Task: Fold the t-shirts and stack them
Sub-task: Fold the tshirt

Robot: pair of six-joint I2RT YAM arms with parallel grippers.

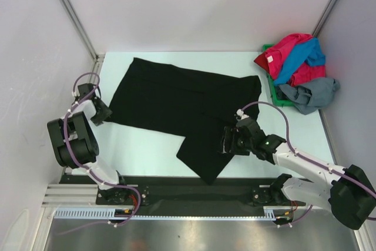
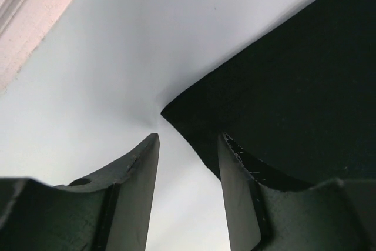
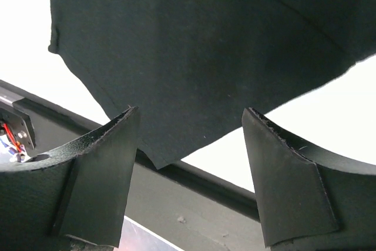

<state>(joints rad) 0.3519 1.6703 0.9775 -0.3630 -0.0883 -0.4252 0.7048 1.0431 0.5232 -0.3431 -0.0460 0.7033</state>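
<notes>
Our left claw [image 2: 188, 166] hangs released, its two dark fingers apart low over the pale worktop [image 2: 117, 57]. The left corner of the plain black cloth t-shirt [image 2: 294, 80] lies just ahead of the gap, its hem passing under one finger. Our right claw [image 3: 191, 145] is released too, fingers spread wide above the near flap of that shirt, whose tip reaches the dark rail [image 3: 205, 195] along the worktop's near edge. The black shirt lies spread mostly flat across the middle. Well apart, in the far right corner, a green plastic basket [image 1: 273, 89] holds a crumpled heap: a red-pink cloth t-shirt [image 1: 285, 51], a bright blue cloth t-shirt [image 1: 306, 57] and a grey cloth t-shirt [image 1: 311, 93] spilling over the rim.
</notes>
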